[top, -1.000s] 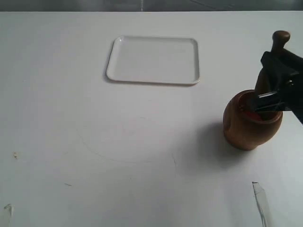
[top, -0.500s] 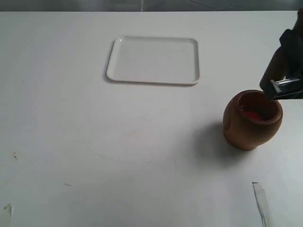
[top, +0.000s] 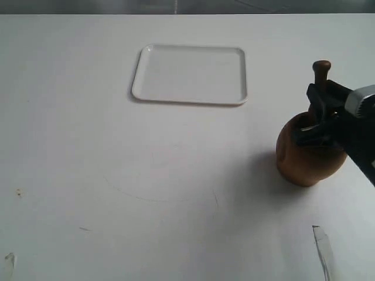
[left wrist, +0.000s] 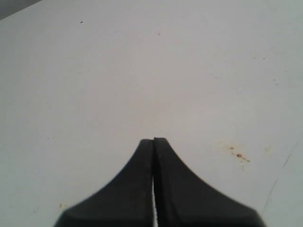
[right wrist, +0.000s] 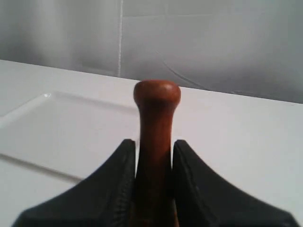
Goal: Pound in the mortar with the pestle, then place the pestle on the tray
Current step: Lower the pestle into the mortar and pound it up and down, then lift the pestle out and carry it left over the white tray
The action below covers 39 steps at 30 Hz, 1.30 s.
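Exterior view: white table point(top: 88, 175), seen from above and in front. The tray point(top: 187, 73) lies flat toward the far side, its pale floor and low rim in plain sight. The mortar point(top: 304, 161) stands upright on the right side of the table, nearer the camera than the tray and well apart from it. The right gripper point(top: 319, 111) sits directly over the mortar's mouth and covers most of it. It is clamped on the thin handle of the pestle point(top: 321, 69), which stands close to upright with its knobbed end topmost, clear above the black fingers point(top: 316, 96). The pestle's thick end is hidden behind the gripper, down at the mortar's mouth. Whether it touches the bottom cannot be told. Right wrist view: the pestle point(right wrist: 156, 123) runs straight out between the two fingers of the right gripper point(right wrist: 155, 144), both pressed against its sides, the knob past the tips. The tray point(right wrist: 57, 127) shows beyond it on the table, with a grey wall point(right wrist: 213, 42) behind. Left wrist view: the left gripper point(left wrist: 153, 140) has its jaws pressed together, only a hairline seam between them, gripping nothing. It sits over bare table point(left wrist: 142, 71) marked with a few rust-coloured specks point(left wrist: 235, 152).
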Each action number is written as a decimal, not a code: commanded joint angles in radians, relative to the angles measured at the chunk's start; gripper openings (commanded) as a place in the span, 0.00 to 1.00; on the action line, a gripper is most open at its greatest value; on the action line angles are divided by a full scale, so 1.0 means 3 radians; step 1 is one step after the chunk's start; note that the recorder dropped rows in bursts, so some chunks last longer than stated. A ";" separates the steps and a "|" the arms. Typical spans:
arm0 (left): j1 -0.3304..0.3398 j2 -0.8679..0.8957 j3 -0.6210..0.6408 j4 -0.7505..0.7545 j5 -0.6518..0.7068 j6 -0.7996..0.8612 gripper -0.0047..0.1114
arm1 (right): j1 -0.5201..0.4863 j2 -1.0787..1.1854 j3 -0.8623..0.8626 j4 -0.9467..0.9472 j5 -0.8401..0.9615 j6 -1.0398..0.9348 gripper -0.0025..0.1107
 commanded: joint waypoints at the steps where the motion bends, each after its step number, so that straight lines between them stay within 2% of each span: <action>1: -0.0026 -0.0004 0.0002 -0.0024 -0.0010 -0.0027 0.04 | -0.0004 0.0099 0.0026 -0.0113 -0.0187 0.0049 0.02; 6: -0.0026 -0.0004 0.0002 -0.0024 -0.0010 -0.0027 0.04 | -0.0004 -0.0433 -0.0141 -0.0280 -0.0187 0.0094 0.02; 8: -0.0026 -0.0004 0.0002 -0.0024 -0.0010 -0.0027 0.04 | -0.0004 -0.0685 -0.0344 -0.0327 0.0182 0.0086 0.02; 11: -0.0026 -0.0004 0.0002 -0.0024 -0.0010 -0.0027 0.04 | -0.0004 -0.1047 -0.0802 -0.0495 0.1186 0.0063 0.02; 15: -0.0026 -0.0004 0.0002 -0.0024 -0.0010 -0.0027 0.04 | -0.0004 -0.1189 -0.1694 -0.0712 0.2759 0.0096 0.02; 20: -0.0026 -0.0004 0.0002 -0.0024 -0.0010 -0.0027 0.04 | -0.0004 -0.0835 -0.2850 -0.0778 0.4496 0.0016 0.02; 24: -0.0026 -0.0004 0.0002 -0.0024 -0.0010 -0.0027 0.04 | -0.0004 -0.0305 -0.3604 -0.0764 0.5465 -0.0108 0.02; 32: -0.0026 -0.0004 0.0002 -0.0024 -0.0010 -0.0027 0.04 | -0.0004 0.0843 -0.4636 -0.0166 0.6389 -0.0842 0.02; 39: -0.0026 -0.0004 0.0002 -0.0024 -0.0010 -0.0027 0.04 | -0.0004 0.1687 -0.5384 -0.0113 0.6439 -0.0896 0.02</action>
